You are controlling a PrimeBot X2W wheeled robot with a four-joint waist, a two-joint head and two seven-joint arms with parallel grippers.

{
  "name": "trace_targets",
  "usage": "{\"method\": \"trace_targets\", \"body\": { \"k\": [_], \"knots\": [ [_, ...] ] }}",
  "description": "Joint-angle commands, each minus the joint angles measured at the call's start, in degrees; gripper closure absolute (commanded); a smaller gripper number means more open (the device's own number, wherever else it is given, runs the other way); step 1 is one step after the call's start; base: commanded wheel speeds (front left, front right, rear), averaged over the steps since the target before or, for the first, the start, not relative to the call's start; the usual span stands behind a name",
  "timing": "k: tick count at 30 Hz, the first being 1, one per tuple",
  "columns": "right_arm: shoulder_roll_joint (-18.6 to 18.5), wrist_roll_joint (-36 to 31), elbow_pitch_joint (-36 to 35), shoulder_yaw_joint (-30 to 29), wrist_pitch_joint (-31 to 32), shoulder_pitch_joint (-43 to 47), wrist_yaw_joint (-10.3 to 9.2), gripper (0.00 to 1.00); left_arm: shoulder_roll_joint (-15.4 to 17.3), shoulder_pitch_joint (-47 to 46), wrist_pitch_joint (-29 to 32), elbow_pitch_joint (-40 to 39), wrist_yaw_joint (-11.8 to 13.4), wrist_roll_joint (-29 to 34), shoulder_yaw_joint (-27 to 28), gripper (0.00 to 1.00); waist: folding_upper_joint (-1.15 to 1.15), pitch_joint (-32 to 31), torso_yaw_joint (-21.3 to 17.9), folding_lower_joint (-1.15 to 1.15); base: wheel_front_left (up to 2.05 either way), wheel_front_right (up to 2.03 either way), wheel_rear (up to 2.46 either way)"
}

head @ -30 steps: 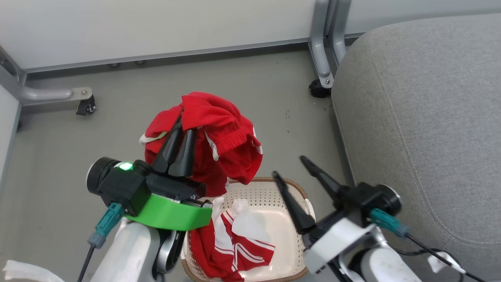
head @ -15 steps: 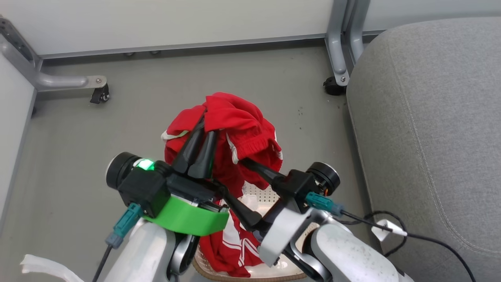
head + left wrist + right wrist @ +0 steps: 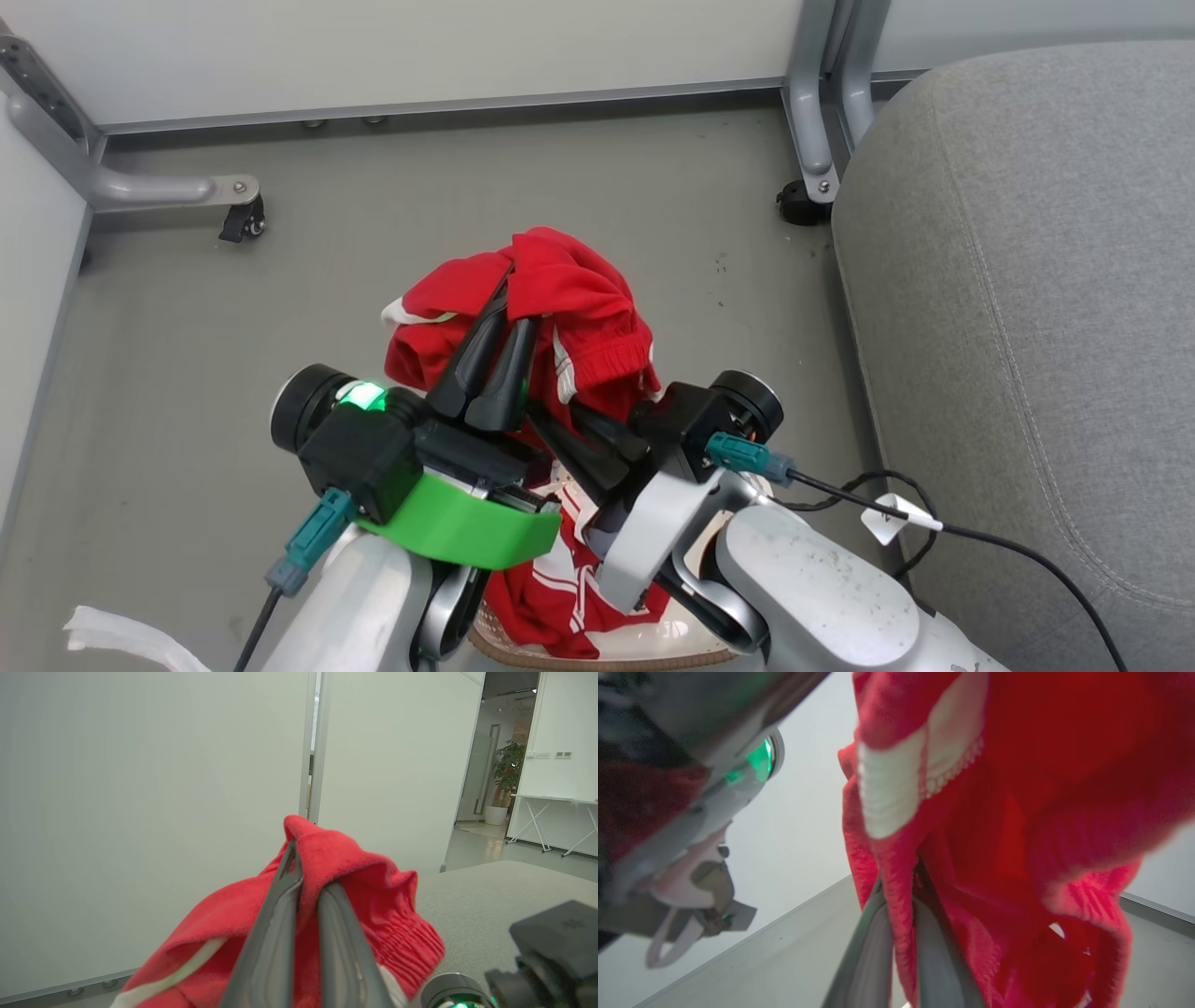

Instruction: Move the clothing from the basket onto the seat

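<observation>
Seat: large light-grey fabric sofa cushion (image 3: 1027,280), right of the basket.
Basket: cream-white, brown-rimmed plastic laundry basket (image 3: 653,661), under both arms, holding a striped red garment (image 3: 551,597).
Clothing: red white-trimmed soft garment (image 3: 588,308), lifted above the basket.
Left gripper (image 3: 515,303): fingers clamped on its top fold.
Right gripper (image 3: 557,415): fingers pinching its lower cloth.

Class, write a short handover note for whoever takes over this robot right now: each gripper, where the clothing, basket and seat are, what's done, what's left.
Left gripper: shut on the raised garment, held above the basket.
Right gripper: shut on a lower fold of the same garment.
Second garment: lying in the basket.
Seat: to the robot's right, no clothing on its visible part.
Done: one garment lifted.
Left: carry it to the seat, release, then fetch the second garment.
</observation>
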Motion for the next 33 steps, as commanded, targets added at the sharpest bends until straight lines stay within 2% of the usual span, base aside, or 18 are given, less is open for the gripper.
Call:
{"method": "trace_targets", "body": {
  "k": [1, 13, 14, 15, 16, 25, 33],
  "knots": [
    [-0.14, 0.46, 0.34, 0.28, -0.54, -1.03, 0.0, 1.0, -0.08, 0.46, -0.04, -0.05, -0.21, 0.39, 0.1, 1.0, 0.0, -0.02, -0.03, 0.0, 0.0, 0.0, 0.0],
    [-0.12, 1.88, 1.47, 0.79, -1.85, -1.93, 0.0, 1.0, 0.02, 1.0, 0.35, 0.6, 0.03, 0.07, -0.68, 1.0, 0.0, -0.35, 0.1, 0.0, 0.0, 0.0, 0.0],
    [-0.12, 1.91, 1.5, 0.63, -1.79, -2.03, 0.0, 1.0, 0.15, 0.96, 0.74, 0.79, 0.33, 0.21, -0.67, 0.68, 0.0, -0.36, 0.13, 0.0, 0.0, 0.0, 0.0],
    [-0.12, 1.91, 1.56, 0.52, -1.8, -2.1, 0.0, 1.0, 0.23, 0.84, 0.75, 0.78, 0.53, 0.36, -0.69, 0.1, 0.0, -0.36, 0.11, 0.0, 0.0, 0.0, 0.0],
    [-0.12, 1.68, 1.65, 0.24, -1.93, -2.21, 0.0, 1.0, 0.39, 0.68, 0.84, 0.85, 0.69, 0.7, -0.7, 0.0, 0.0, -0.36, 0.07, 0.0, 0.0, 0.0, 0.0],
    [-0.1, -0.43, 3.21, -3.07, -2.53, -2.35, 0.0, 1.0, 3.17, 1.99, 3.14, -1.08, 1.7, 2.99, -1.7, 0.0, 0.0, -0.95, -0.15, 0.0, 0.0, 0.0, 0.0],
    [-0.17, -2.39, 4.96, -5.72, -2.64, -0.4, 0.0, 1.0, 5.55, 6.22, 7.1, -1.51, 1.02, 3.62, -5.13, 0.0, 0.0, -1.8, -0.41, 0.0, 0.0, 0.0, 0.0]
  ]
}}
